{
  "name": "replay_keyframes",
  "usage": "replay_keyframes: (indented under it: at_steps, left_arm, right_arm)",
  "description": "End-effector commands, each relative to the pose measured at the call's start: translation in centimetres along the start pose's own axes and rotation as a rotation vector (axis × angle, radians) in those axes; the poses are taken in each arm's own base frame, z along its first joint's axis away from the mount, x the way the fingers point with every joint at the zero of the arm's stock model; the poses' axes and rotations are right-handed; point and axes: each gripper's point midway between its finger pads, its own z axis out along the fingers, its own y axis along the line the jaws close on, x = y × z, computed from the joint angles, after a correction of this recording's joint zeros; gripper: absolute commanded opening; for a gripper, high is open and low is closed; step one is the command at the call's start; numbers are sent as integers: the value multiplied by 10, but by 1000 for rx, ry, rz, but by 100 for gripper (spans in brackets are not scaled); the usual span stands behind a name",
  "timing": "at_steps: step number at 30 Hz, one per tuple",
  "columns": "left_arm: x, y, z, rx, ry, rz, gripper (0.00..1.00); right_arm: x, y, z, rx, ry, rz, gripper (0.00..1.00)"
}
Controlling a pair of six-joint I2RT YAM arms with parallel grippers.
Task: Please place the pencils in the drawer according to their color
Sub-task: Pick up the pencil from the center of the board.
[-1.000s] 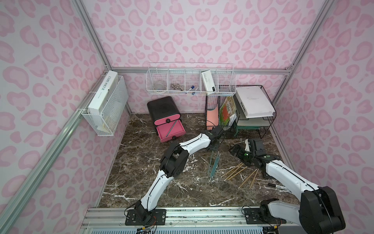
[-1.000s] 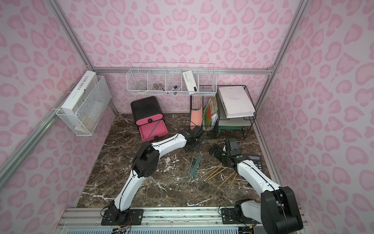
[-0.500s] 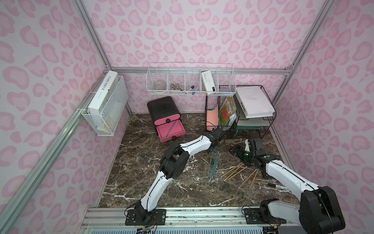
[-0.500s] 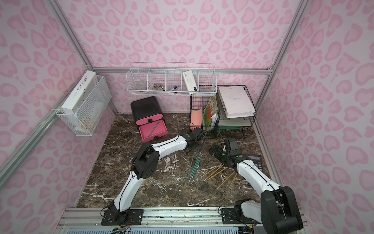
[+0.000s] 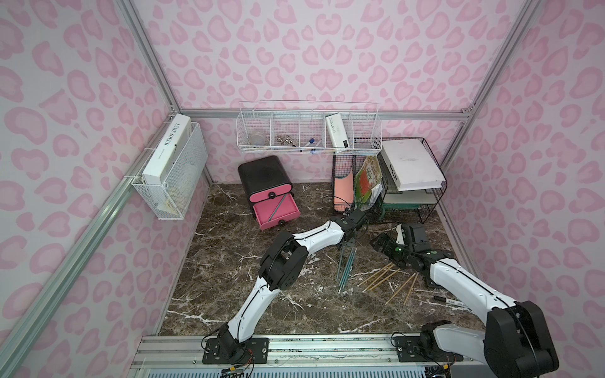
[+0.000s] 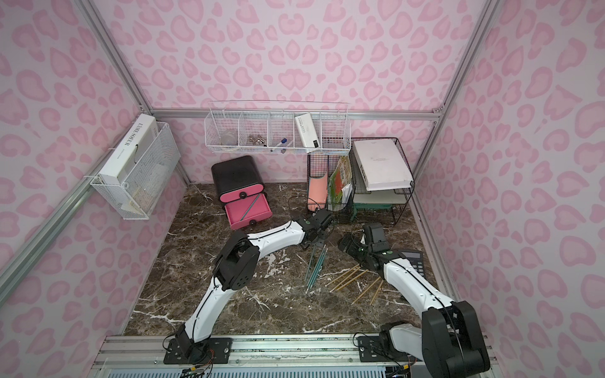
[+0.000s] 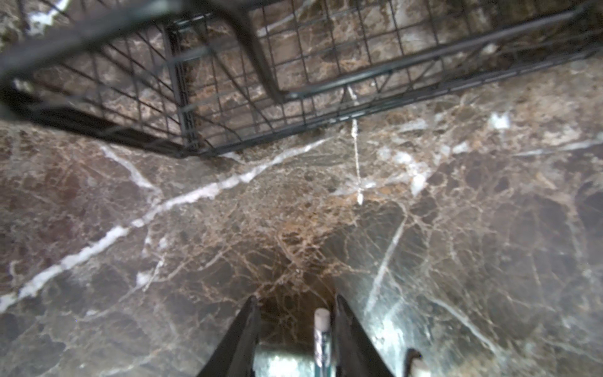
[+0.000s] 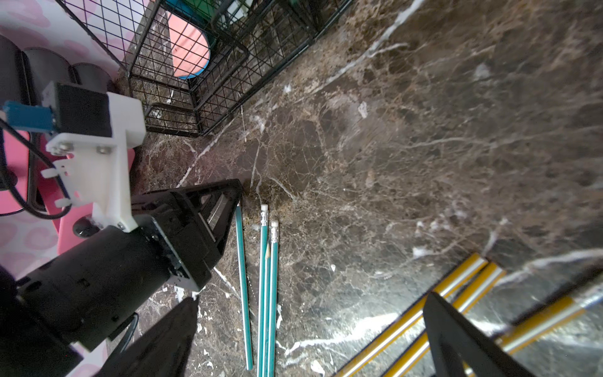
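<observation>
Several teal pencils (image 5: 346, 269) (image 6: 315, 265) lie bunched on the marble floor, and yellow ones (image 5: 379, 278) are scattered beside them. My left gripper (image 5: 348, 244) (image 7: 295, 305) is down at their far ends, open only narrowly. One teal pencil's white eraser end (image 7: 321, 323) sits between the jaws against one finger, with a gap to the other finger. In the right wrist view that pencil (image 8: 243, 277) lies apart from the other teal pencils (image 8: 268, 277). My right gripper (image 5: 381, 243) (image 8: 310, 298) hangs wide open and empty by the yellow pencils (image 8: 456, 287). The black cabinet's (image 5: 262, 173) pink middle drawer (image 5: 288, 214) stands open with one pencil (image 5: 277, 209) inside.
A black wire rack (image 5: 386, 196) with folders and a white book stands just behind the left gripper. A calculator (image 6: 414, 261) and a marker (image 5: 448, 301) lie at the right wall. White wire baskets hang on the back wall (image 5: 307, 149) and the left wall (image 5: 173, 183).
The left gripper has sunk a little onto the teal pencils' ends and its jaws have narrowed around one of them. The right arm has stayed put.
</observation>
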Motion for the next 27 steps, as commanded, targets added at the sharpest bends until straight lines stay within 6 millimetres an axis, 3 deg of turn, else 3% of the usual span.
replay_keyframes:
  at_steps: [1, 9, 17, 27]
  left_arm:
    - [75, 14, 8, -37, 280, 64, 39]
    - [82, 15, 9, -43, 292, 62, 39]
    - [84, 14, 13, -44, 300, 63, 28]
    - [86, 18, 17, -56, 307, 66, 23]
  right_arm:
    - [-3, 3, -1, -12, -13, -4, 99]
    - [-3, 4, 1, -15, -9, -5, 99]
    - [-4, 5, 0, -14, -10, -6, 99]
    - [-4, 5, 0, -14, -11, -7, 99]
